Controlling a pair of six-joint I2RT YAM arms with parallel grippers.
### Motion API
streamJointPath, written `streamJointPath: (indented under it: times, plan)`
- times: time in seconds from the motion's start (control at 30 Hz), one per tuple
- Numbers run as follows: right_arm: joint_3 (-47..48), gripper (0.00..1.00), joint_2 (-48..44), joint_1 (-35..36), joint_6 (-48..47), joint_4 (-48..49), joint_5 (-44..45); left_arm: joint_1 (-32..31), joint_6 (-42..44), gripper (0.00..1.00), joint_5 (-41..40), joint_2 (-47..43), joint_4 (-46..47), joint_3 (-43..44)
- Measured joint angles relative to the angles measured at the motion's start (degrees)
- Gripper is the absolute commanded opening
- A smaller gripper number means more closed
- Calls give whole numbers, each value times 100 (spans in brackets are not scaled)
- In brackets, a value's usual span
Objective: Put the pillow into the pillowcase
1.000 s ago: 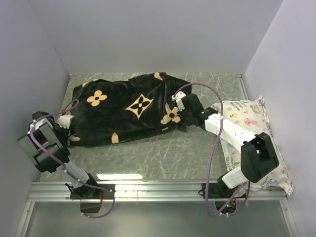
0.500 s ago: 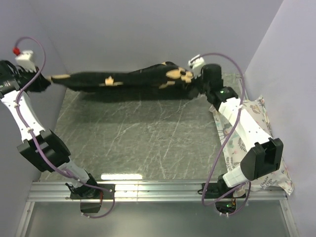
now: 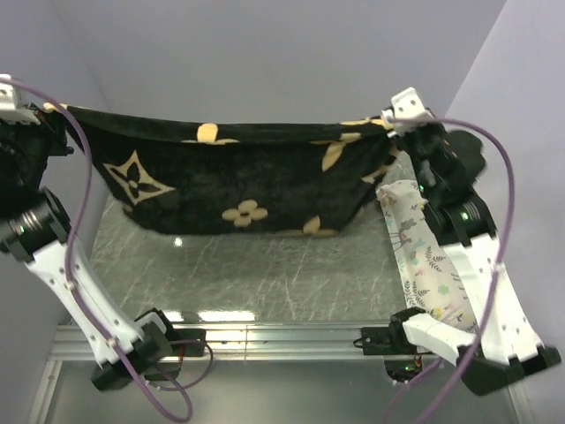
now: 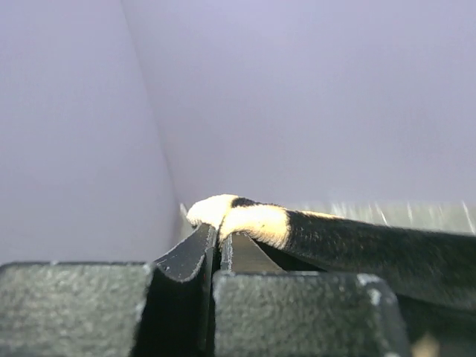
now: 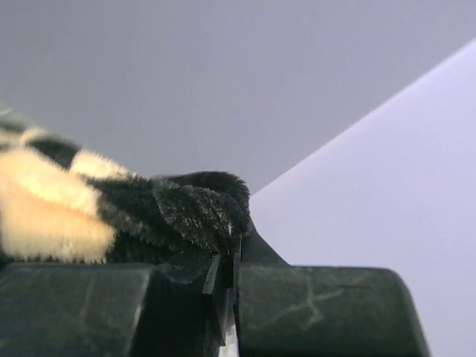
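Both grippers [image 4: 217, 239] [image 5: 227, 262] (pinched tight) on pillowcase [image 3: 238, 177]

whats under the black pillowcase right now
The pillowcase hangs between the left gripper and right gripper, both shut on its top edge. Under it, grey marbled table shows. The fabric hides whatever is inside it and the table strip behind.
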Motion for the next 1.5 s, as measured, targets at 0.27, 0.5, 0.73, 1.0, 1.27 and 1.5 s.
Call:
streamJointPath:
  times: [0.27, 0.5, 0.73, 1.0, 1.27, 1.5]
  plan:
    - [-616, 0, -107, -42, -730, 957, -308, -597, 26, 1, -691, -260, 876, -328]
    - [210, 3, 3244, -208, -931, 1792, -387, -1696, 614, 0, -1930, 2105, 1257, -654]
    - [5668, 92, 7792, -293, -1069, 804, 654, -1827, 868, 99, -2975, 6070, -146, 2811]
    - [2957, 95, 5757, -688, -610, 210, 933, -1829, 1196, 99, -3464, 5119, -1016, 2094]
    - [2664, 96, 4669, -868, 476, -337, 699, -1827, 1158, 99, -3303, 4350, -1187, 1700]
    - [2835, 99, 4627, -868, 1858, -1945, -789, -2184, 1145, 99, -2583, 4109, -1495, 907]
